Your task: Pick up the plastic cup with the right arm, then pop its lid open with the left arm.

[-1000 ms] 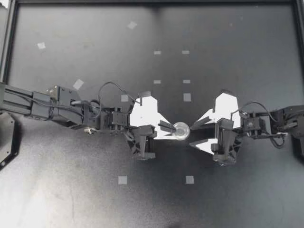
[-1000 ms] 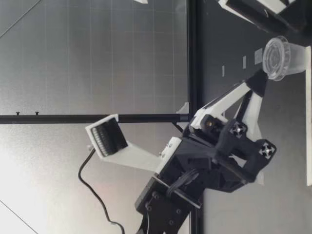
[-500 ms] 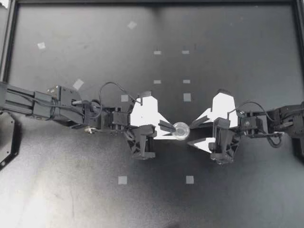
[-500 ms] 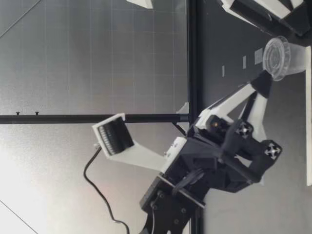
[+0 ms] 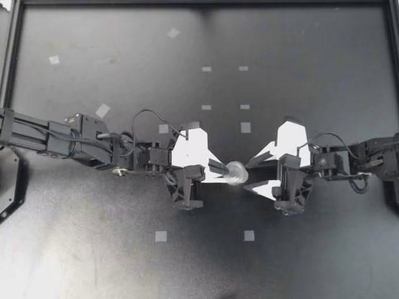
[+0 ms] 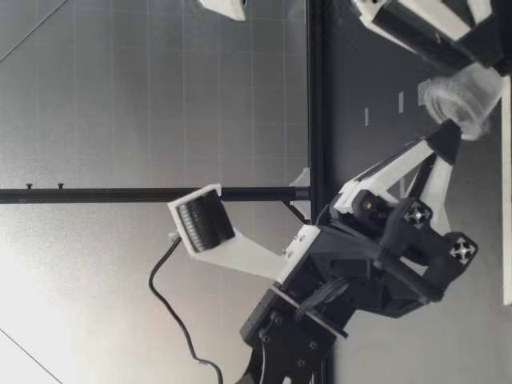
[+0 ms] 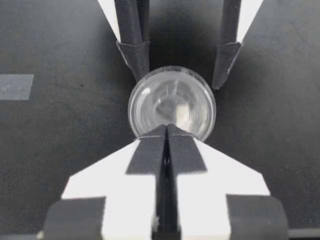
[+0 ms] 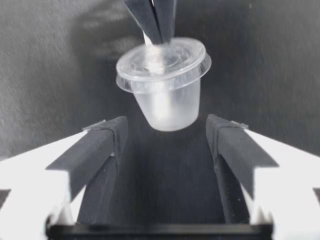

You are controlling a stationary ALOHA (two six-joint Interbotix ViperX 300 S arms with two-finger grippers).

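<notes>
A small clear lidded cup [image 5: 235, 172] stands tilted on the black table, mid-table. My left gripper [image 5: 222, 169] is shut above the cup's rim, its fingertips pressing on the lid edge. In the left wrist view the cup [image 7: 172, 102] sits right ahead of the closed left gripper [image 7: 166, 132]. My right gripper [image 5: 250, 176] stands open, its fingers flanking the cup's far side without touching it. In the right wrist view the cup [image 8: 165, 85] stands tilted just ahead of the wide right gripper [image 8: 165, 131]. The low view shows the cup [image 6: 464, 96] pressed down at its rim by the left gripper [image 6: 444, 138].
Small tape squares dot the dark table mat, for example tape [image 5: 161, 236], tape [image 5: 249, 235] and tape [image 5: 245, 127]. A black frame [image 5: 12, 56] borders the table at the left and back.
The right gripper has crept closer, so its fingers now reach alongside the cup. The cup has tipped from upright to tilted under the left gripper's push.
</notes>
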